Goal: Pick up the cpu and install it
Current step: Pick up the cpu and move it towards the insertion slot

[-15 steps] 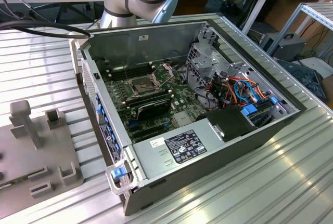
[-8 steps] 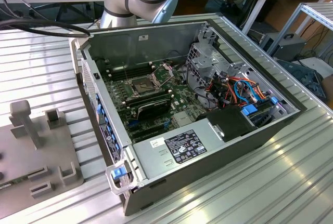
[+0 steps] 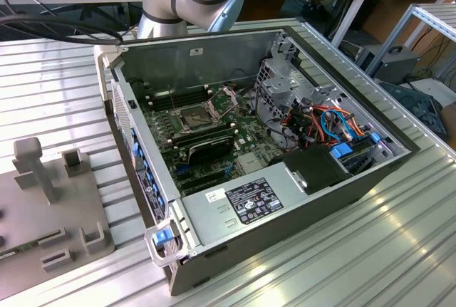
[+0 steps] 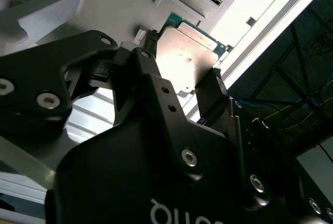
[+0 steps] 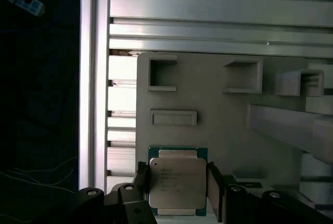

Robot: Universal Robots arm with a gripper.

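Starting with the exterior view, the computer case [image 3: 214,54] lies open on the ribbed worktop [image 3: 399,250]. Its motherboard socket [image 3: 194,116] looks empty with the metal frame [image 3: 226,95] swung up, so installing is not yet done. A grey parts holder [image 3: 50,200] sits off to the exterior view's left. In the first wrist view the end effector [image 5: 178,182] is closed on the cpu [image 5: 176,174], a finger [image 5: 141,180] against each of two opposite edges, right over that holder; whether the chip has left its seat I cannot tell. The second wrist view shows the same pinch, silver top catching light. I judge the pick-up under way, with carrying and seating left
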